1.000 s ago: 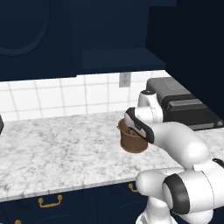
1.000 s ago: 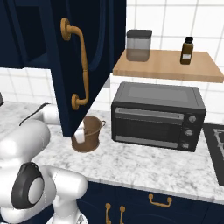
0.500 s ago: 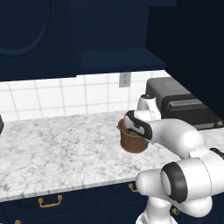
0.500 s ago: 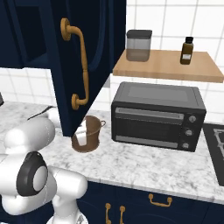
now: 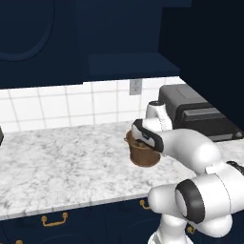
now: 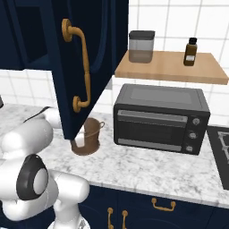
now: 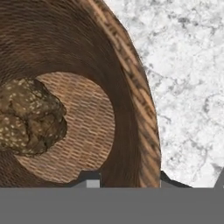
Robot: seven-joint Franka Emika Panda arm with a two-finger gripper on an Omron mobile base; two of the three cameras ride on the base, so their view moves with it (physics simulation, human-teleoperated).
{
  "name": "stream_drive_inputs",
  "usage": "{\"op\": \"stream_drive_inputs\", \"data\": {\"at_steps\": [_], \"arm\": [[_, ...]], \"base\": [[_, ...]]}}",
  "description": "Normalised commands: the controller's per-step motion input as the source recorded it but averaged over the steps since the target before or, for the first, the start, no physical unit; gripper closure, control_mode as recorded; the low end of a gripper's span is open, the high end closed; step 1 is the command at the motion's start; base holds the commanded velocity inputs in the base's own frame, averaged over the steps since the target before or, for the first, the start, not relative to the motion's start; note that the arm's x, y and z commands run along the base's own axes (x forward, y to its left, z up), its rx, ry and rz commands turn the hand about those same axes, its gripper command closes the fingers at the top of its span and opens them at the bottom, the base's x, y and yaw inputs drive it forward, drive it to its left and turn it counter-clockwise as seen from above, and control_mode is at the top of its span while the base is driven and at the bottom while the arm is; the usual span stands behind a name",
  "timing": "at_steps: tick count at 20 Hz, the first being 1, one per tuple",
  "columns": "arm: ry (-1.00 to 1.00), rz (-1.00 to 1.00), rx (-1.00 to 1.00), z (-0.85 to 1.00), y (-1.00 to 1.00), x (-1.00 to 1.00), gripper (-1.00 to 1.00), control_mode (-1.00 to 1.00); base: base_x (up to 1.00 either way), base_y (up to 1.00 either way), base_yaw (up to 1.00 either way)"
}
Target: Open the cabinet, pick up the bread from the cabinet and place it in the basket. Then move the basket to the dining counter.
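We count one bread point(image 7: 28, 116), a lumpy brown speckled roll, lying on the woven floor inside the basket point(image 7: 131, 109), off to one side of the round bottom. There is one basket point(image 5: 143, 153), standing upright on the marble tabletop point(image 5: 62, 162) near the front part of it. Just over its rim we see the pincer point(image 7: 127, 177): one dark fingertip shows inside the basket wall and one outside it, so the wall sits between them, but we cannot tell whether they press on it or how wide they stand. From the left base view the white arm point(image 5: 190, 147) bends over the basket and covers its right side.

One cabinet door point(image 6: 89, 67) hangs open with its single long brass handle point(image 6: 80, 67); in the right base view its lower edge hides part of the basket point(image 6: 91, 136). To the right of the basket stands one black toaster oven point(image 6: 161, 118), near it but apart. Above the oven there is one wooden shelf point(image 6: 170, 69) carrying two things: one grey lidded jar point(image 6: 141, 46) and one dark brown bottle point(image 6: 191, 51). One wall outlet point(image 5: 136, 86) sits in the white tiles behind the basket. Below the tabletop we count several small brass drawer pulls point(image 6: 162, 205).
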Motion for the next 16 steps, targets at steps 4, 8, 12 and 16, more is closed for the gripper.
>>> {"op": "stream_drive_inputs", "data": {"at_steps": [4, 8, 12, 16], "arm": [[-0.25, 0.12, 0.00, 0.97, 0.30, -0.60, 1.00, -1.00], [-0.32, 0.15, -0.04, 1.00, 0.52, -0.85, 1.00, -1.00], [-0.14, 0.18, 0.00, 0.96, 0.06, -0.91, 1.00, -1.00], [-0.11, 0.16, 0.00, 0.98, 0.00, -0.78, 1.00, -1.00]], "base": [[0.00, 0.00, 0.00], [0.00, 0.00, 0.00], [0.00, 0.00, 0.00], [0.00, 0.00, 0.00]]}}
